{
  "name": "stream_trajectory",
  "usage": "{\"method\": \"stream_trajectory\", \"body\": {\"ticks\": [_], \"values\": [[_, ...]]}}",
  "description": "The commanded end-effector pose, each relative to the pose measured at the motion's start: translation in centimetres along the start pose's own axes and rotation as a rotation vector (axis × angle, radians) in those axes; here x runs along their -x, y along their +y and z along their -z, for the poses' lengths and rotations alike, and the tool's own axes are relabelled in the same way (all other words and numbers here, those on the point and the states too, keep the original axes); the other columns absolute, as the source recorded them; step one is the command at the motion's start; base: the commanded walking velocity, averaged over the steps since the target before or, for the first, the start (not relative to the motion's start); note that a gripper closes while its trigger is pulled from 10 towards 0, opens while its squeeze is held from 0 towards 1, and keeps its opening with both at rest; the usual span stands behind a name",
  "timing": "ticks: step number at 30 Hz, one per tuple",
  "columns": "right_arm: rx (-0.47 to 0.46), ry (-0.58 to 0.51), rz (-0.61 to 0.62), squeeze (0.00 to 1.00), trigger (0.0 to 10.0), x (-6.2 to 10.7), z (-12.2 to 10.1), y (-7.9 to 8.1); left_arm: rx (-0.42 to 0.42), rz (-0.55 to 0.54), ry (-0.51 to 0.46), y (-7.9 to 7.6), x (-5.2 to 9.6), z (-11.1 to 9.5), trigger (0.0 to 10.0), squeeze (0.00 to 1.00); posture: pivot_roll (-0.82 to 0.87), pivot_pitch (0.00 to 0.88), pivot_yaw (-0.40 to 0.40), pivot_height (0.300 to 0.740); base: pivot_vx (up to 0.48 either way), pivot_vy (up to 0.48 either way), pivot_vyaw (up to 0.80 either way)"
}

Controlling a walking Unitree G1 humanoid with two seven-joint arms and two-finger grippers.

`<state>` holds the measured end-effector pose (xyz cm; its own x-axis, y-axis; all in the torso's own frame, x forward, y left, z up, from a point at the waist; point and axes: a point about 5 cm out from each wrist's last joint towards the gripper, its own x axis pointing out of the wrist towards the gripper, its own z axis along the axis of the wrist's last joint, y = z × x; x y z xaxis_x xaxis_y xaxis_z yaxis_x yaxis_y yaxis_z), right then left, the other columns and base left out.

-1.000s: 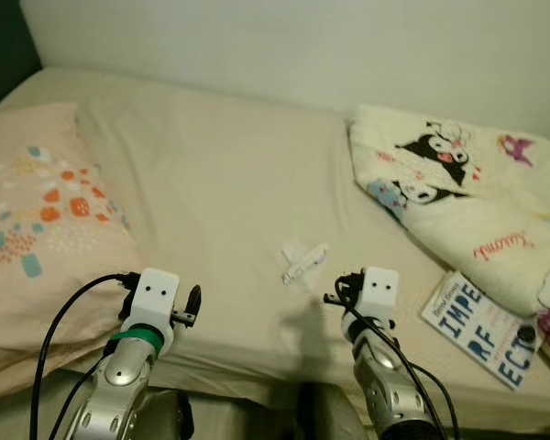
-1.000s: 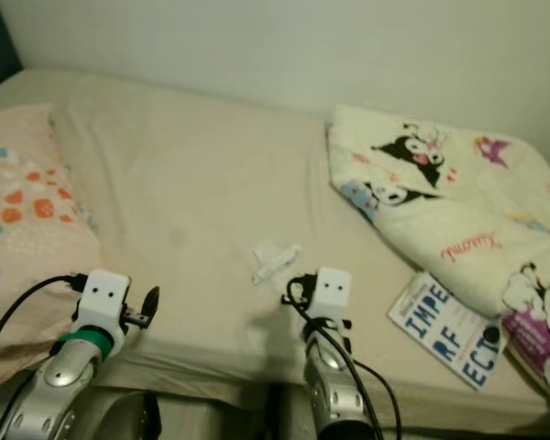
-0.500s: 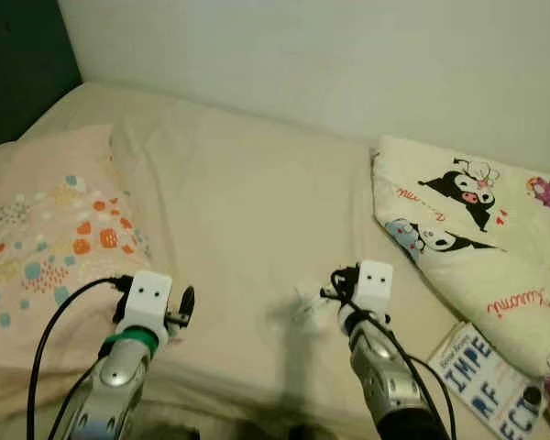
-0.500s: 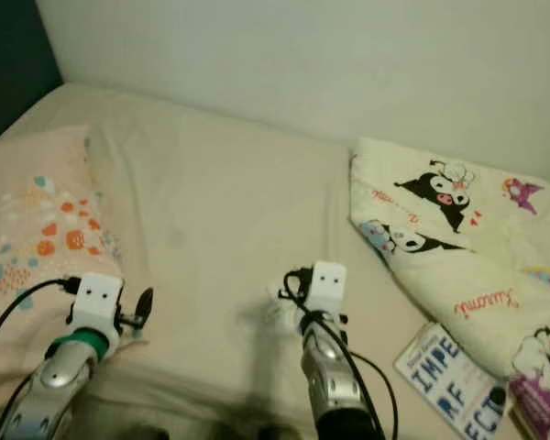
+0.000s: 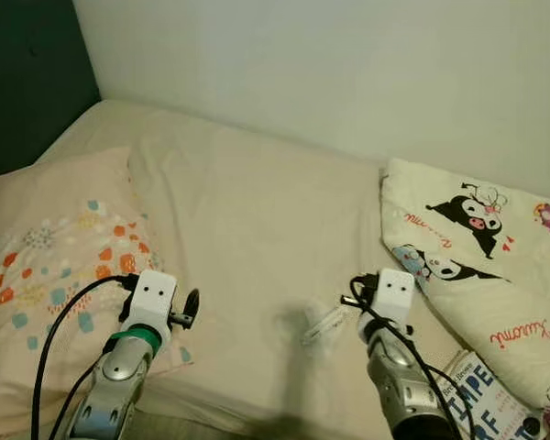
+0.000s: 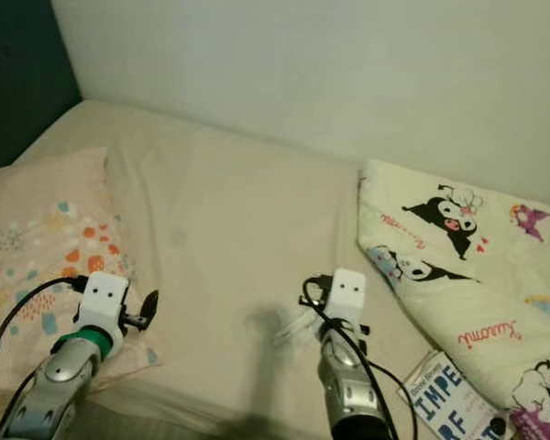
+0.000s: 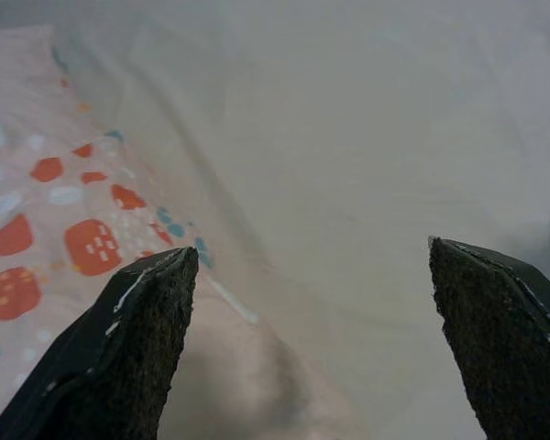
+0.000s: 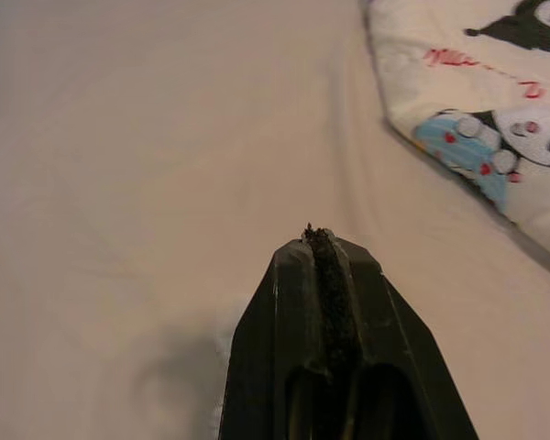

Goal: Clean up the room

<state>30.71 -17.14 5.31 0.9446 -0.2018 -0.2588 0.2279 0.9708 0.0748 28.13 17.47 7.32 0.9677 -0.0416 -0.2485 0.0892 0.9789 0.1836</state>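
Observation:
A small crumpled white wrapper (image 5: pixel 323 327) lies on the beige bed sheet (image 5: pixel 247 229), near the front edge. My right gripper (image 8: pixel 317 235) hovers well above the sheet just right of the wrapper, fingers shut with nothing visible between them. A pale bit of the wrapper (image 8: pixel 222 353) peeks out beside the finger base in the right wrist view. My left gripper (image 7: pixel 309 246) is open and empty above the corner of the pillow (image 5: pixel 55 238), which is peach with coloured dots.
A cream blanket (image 5: pixel 477 247) with cartoon characters is bunched on the right of the bed. A white book (image 5: pixel 481 403) with blue letters lies at the lower right. The wall (image 5: pixel 348 64) runs behind the bed, with a dark headboard (image 5: pixel 27 82) at the left.
The camera has risen and tilted up, so the wall shows more. My right gripper has risen. The left arm has risen too.

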Motion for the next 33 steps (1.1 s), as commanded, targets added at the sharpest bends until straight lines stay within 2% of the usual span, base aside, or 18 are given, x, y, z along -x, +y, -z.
{"method": "stream_trajectory", "body": {"ticks": [1,7,8,10,13,15,18,19,22,26,28,33], "values": [[0.035,0.034,0.120,0.00,10.0,0.7,1.2,-2.7,0.002,0.055,0.031,-1.2,-0.3,0.8,10.0,0.00,0.07,0.000,0.028,0.740,0.000,0.000,0.00],[0.062,0.028,0.180,0.00,10.0,1.2,1.6,-3.8,-0.008,0.081,0.031,-1.7,-0.7,0.7,10.0,0.00,0.05,0.000,0.048,0.740,0.000,0.000,0.00],[0.082,0.029,0.205,0.00,10.0,1.6,1.9,-4.4,-0.012,0.095,0.024,-1.9,-1.0,0.5,10.0,0.00,0.05,0.000,0.057,0.740,0.000,0.000,0.00],[0.082,0.029,0.205,0.00,10.0,1.6,1.9,-4.4,-0.012,0.095,0.024,-1.9,-1.0,0.5,10.0,0.00,0.05,0.000,0.057,0.740,0.000,0.000,0.00],[0.108,0.023,0.199,0.00,10.0,2.8,2.7,-5.1,-0.040,0.130,0.004,-2.5,-1.7,0.0,10.0,0.00,0.04,0.000,0.053,0.740,0.000,0.000,0.00],[0.089,0.002,0.129,0.00,10.0,2.8,2.6,-4.1,-0.038,0.131,0.005,-2.4,-1.7,0.1,10.0,0.00,0.05,0.000,0.031,0.740,0.000,0.000,0.00],[0.074,-0.043,-0.077,0.00,10.0,1.9,1.9,-0.7,-0.018,0.138,0.028,-2.2,-0.8,1.4,10.0,0.00,0.07,0.000,0.001,0.740,0.000,0.000,0.00],[0.074,-0.043,-0.077,0.00,10.0,1.9,1.9,-0.7,-0.018,0.138,0.028,-2.2,-0.8,1.4,10.0,0.00,0.07,0.000,0.001,0.740,0.000,0.000,0.00],[0.019,-0.091,-0.244,0.00,10.0,1.4,0.8,1.9,-0.003,0.116,0.045,-1.6,0.1,2.6,10.0,0.00,0.10,0.000,-0.033,0.740,0.000,0.000,0.00],[-0.017,-0.088,-0.320,0.00,10.0,1.1,0.5,3.0,0.001,0.086,0.027,-1.0,0.5,2.7,10.0,0.00,0.11,0.000,-0.044,0.740,0.000,0.000,0.00],[-0.005,-0.070,-0.343,0.00,10.0,1.1,0.8,3.3,-0.002,0.074,0.017,-0.6,0.5,2.6,10.0,0.00,0.11,0.000,-0.044,0.740,0.000,0.000,0.00],[-0.018,-0.055,-0.326,0.00,10.0,1.0,1.2,3.0,-0.002,0.053,-0.008,-0.1,0.4,2.0,10.0,0.00,0.12,0.000,-0.051,0.740,0.000,0.000,0.00]]}}
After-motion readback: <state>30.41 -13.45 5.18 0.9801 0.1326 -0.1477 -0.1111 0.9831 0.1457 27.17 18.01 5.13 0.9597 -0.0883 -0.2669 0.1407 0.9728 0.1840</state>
